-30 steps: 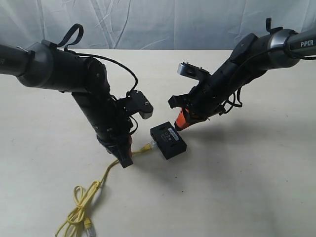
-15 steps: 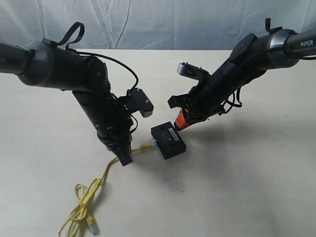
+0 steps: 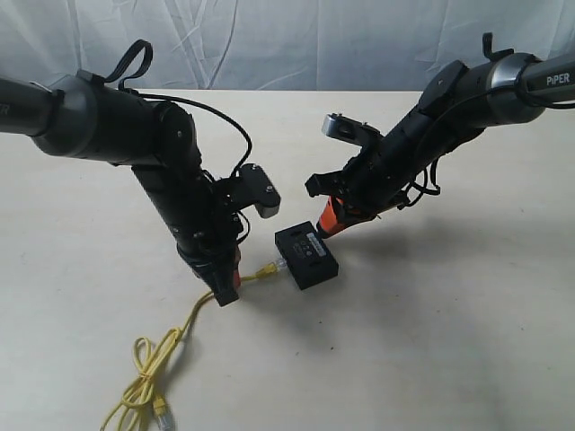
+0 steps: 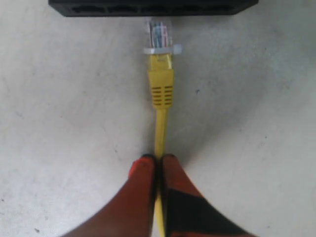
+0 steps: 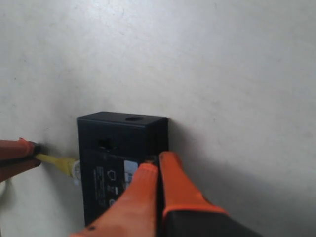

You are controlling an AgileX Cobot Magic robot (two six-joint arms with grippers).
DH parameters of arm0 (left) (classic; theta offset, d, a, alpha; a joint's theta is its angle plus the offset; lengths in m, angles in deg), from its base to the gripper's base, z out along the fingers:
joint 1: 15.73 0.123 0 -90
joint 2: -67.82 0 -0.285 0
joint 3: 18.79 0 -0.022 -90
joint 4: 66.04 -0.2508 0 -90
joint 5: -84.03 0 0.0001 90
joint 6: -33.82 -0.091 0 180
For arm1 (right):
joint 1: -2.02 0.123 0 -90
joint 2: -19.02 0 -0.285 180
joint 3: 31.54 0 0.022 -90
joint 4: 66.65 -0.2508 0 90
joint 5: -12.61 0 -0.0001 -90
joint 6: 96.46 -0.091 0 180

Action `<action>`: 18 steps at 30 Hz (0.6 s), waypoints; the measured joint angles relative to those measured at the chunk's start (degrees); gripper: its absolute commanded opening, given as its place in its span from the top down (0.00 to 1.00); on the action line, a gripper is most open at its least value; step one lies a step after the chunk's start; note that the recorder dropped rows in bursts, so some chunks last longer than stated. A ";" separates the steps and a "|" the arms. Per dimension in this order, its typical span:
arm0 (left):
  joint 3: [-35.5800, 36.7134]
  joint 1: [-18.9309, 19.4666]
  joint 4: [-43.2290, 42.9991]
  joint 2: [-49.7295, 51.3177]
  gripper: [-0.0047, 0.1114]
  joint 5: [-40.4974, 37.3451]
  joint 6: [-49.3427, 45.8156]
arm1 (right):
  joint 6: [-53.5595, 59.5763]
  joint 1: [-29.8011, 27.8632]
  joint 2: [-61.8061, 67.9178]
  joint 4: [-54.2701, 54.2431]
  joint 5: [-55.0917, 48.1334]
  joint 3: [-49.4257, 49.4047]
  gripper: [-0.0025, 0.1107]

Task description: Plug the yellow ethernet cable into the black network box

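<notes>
left pincer (image 4: 157, 163) clamped shut on the yellow ethernet cable (image 4: 160, 123), a bit behind the boot. plug (image 4: 159, 33) points at the black network box (image 4: 153, 6), tip right at its port face, not seated afaict. right pincer (image 5: 155, 160) has fingers pressed together, tips on the box's opposite top edge, looks like bracing. step: insertion. next: line up with one port, push straight in. left arm (image 3: 171, 197) drops steeply beside the box, right arm (image 3: 431, 117) slants in opposite. slack loops on the bench (image 3: 449, 341), well away from the box.
</notes>
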 measured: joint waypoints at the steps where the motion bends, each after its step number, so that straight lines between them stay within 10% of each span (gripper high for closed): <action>1: 0.00 0.00 0.00 0.00 0.96 0.00 -0.14 | 0.00 0.00 0.00 0.00 0.00 0.00 0.99; 18: 0.00 0.00 0.56 0.00 0.96 0.99 -1.55 | 0.00 0.00 0.00 0.00 -1.20 0.00 0.99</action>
